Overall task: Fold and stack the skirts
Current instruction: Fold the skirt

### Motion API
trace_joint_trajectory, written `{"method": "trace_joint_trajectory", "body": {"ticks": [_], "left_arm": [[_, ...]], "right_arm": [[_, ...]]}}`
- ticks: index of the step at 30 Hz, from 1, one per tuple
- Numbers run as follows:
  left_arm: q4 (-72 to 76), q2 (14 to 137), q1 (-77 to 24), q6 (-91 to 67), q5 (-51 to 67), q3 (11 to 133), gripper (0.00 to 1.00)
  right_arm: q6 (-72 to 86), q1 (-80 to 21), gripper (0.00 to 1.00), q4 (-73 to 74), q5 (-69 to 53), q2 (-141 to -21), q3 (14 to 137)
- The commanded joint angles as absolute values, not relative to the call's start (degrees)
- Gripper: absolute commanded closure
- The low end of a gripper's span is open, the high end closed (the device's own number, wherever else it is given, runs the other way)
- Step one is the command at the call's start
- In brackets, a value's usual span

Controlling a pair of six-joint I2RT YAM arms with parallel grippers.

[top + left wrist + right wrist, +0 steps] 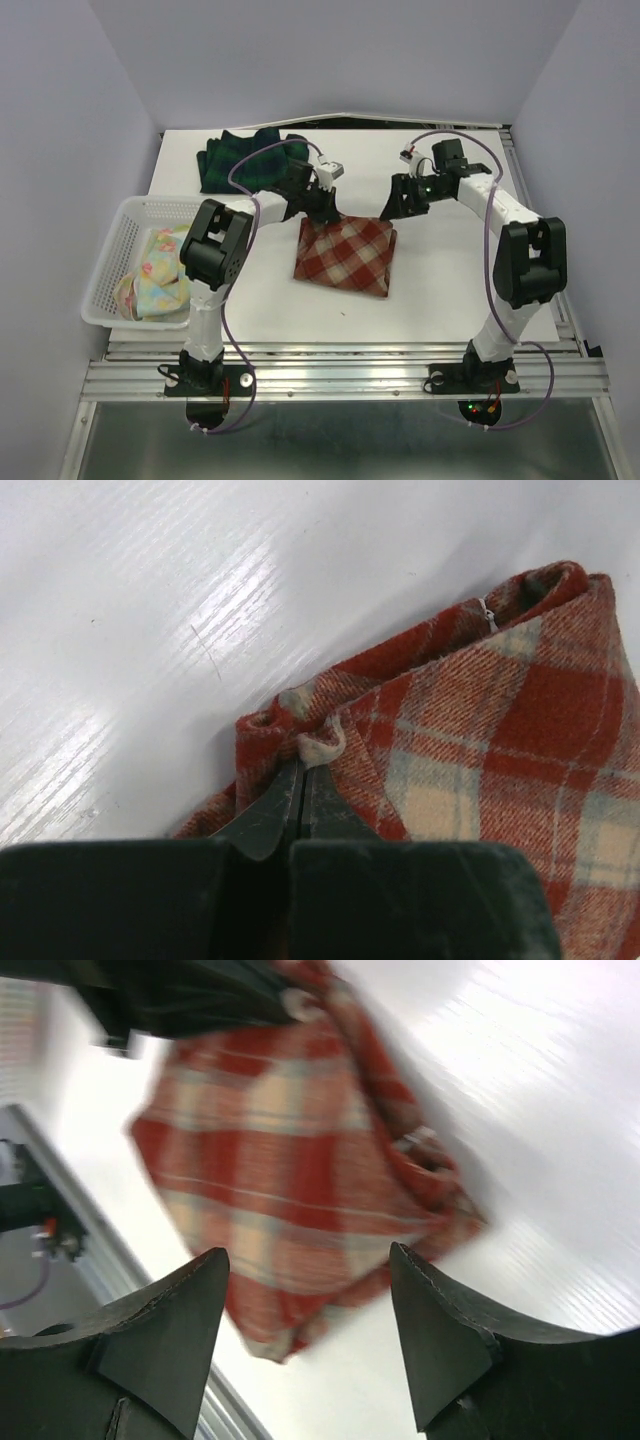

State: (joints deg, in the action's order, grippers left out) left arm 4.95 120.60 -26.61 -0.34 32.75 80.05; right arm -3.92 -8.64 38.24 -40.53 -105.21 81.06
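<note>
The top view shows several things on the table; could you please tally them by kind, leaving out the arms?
Skirts: 3 (green skirt, red skirt, pastel skirt)
Basket: 1
Total: 4

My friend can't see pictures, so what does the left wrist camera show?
The left tool is shut on the edge of a red-and-cream checked skirt, pinching it at a corner. A shiny white table fills the rest of the view.
</note>
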Motion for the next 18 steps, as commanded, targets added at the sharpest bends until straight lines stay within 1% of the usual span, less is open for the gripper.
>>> {"method": "trace_joint_trajectory", "body": {"ticks": [1, 2, 4, 6, 7, 8, 10, 11, 13, 14, 16, 18], "left_arm": [[2.3, 123.6, -25.2, -1.6, 32.8, 82.0, 1.0], [1.5, 124.2, -25.1, -1.6, 33.1, 82.3, 0.99], [0.7, 124.5, -24.6, -1.5, 33.7, 82.8, 0.95], [0.5, 123.5, -23.9, -1.6, 36.3, 82.4, 0.85], [0.5, 121.9, -23.3, -1.4, 37.7, 81.7, 0.76], [0.5, 120.9, -23.0, -1.1, 38.4, 81.4, 0.71], [0.4, 118.2, -22.4, -0.6, 39.3, 80.6, 0.65], [0.5, 114.9, -21.9, -0.4, 40.1, 79.6, 0.6], [0.5, 110.9, -21.4, 1.4, 39.9, 78.1, 0.57], [0.4, 106.7, -21.2, 2.5, 38.9, 76.4, 0.53], [0.1, 102.7, -20.9, 3.3, 36.7, 74.7, 0.51], [0.1, 97.1, -20.2, 4.0, 34.0, 71.8, 0.43]], "right_arm": [[5.0, -11.7, 0.3, 30.0, -55.4, -100.7, 77.6], [7.7, -12.3, 0.3, 27.9, -58.7, -100.6, 76.1], [9.0, -13.5, 0.3, 22.8, -60.6, -102.2, 73.0], [8.2, -14.2, 0.3, 21.0, -61.5, -104.5, 72.2], [6.9, -14.2, 0.31, 20.8, -61.2, -107.4, 72.1], [6.9, -14.2, 0.32, 20.7, -61.1, -109.1, 72.2], [5.6, -14.2, 0.32, 20.7, -60.4, -112.3, 72.3], [5.1, -14.2, 0.33, 20.7, -59.0, -115.1, 72.8], [5.0, -14.2, 0.35, 20.7, -56.7, -117.0, 73.1], [4.7, -14.2, 0.37, 20.7, -54.1, -117.6, 73.4], [4.2, -13.6, 0.37, 20.7, -52.7, -117.0, 73.1], [2.0, -13.6, 0.39, 22.6, -49.9, -114.8, 73.9]]}}
